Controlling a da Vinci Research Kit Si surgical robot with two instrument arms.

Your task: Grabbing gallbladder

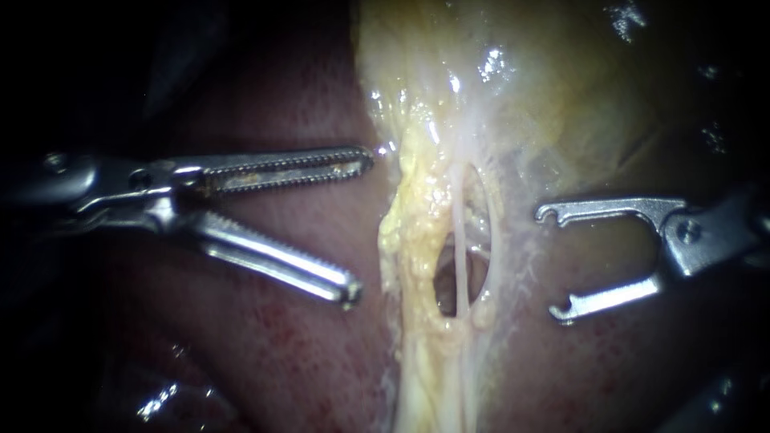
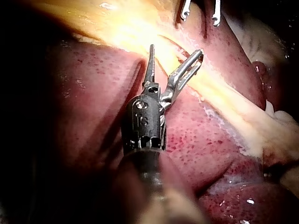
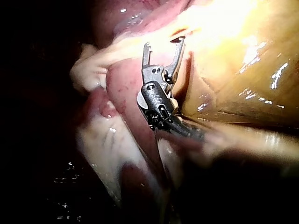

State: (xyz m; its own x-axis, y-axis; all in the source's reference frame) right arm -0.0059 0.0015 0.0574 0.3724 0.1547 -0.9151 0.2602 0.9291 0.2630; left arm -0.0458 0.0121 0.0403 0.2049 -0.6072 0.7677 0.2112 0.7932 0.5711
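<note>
My left instrument (image 1: pixel 362 226) has its toothed jaws spread wide over the liver (image 1: pixel 273 353), holding nothing, with the upper tip just beside the yellow tissue (image 1: pixel 413 232). My right instrument (image 1: pixel 549 263) has wide, empty jaws too. Pale strands (image 1: pixel 459 240) run between them. The gallbladder (image 1: pixel 561 88), I think, lies above.

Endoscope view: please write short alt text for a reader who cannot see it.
Two instruments face a yellowish strip of tissue from either side, each end effector open and empty: the left instrument toothed, the right instrument hook-tipped. Thin pale strands cross a hole in the strip.
</note>
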